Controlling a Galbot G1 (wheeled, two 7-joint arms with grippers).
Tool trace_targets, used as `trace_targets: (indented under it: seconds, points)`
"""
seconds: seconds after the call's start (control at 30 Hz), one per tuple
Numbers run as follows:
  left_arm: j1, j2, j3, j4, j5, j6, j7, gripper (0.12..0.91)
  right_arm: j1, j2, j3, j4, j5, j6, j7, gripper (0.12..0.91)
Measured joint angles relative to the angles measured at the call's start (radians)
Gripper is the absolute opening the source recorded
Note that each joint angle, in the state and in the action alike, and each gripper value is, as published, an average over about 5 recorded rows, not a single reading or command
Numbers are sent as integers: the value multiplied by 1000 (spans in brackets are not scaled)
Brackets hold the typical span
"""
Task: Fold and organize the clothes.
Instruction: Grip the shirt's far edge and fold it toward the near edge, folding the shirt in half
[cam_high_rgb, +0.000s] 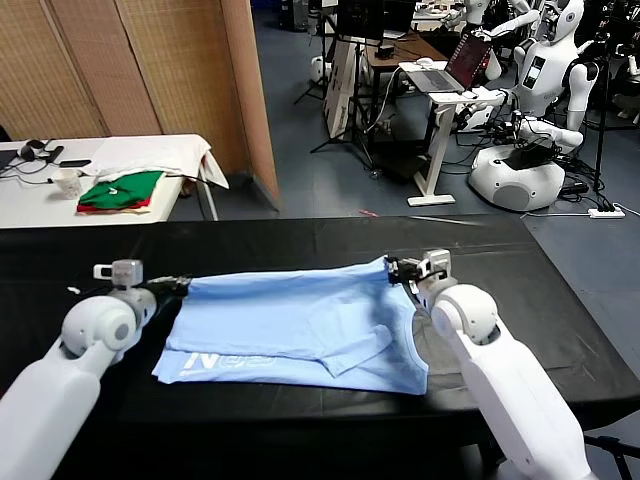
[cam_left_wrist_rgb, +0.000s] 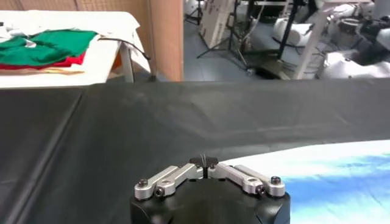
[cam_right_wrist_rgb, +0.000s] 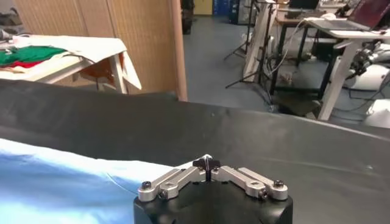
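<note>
— Shirt?
— Pale blue T-shirt (cam_high_rgb: 300, 325) spread on the black surface (cam_high_rgb: 300, 235), partly folded, white lettering near the front edge.
— Left gripper (cam_high_rgb: 172, 286)?
— At the shirt's far left corner, fingers pinched together on the fabric.
— Right gripper (cam_high_rgb: 396, 268)?
— Same at the far right corner, fingers clamped on cloth.

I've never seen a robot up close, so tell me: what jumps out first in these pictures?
A pale blue T-shirt lies half-folded across the black table. The left gripper and right gripper, both shut, pinch its two far corners. Behind, on a white side table, sit green and red garments.
</note>
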Motion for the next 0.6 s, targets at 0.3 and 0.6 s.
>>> trace_targets:
  seconds: [0.3, 0.6]
  points:
    - [112, 33, -38, -106, 9, 0, -15, 147, -151, -48, 6, 101, -30, -14, -7, 146]
    - [180, 34, -56, -141, 36, 0, -20, 147, -219, -53, 4, 132, -43, -27, -6, 146]
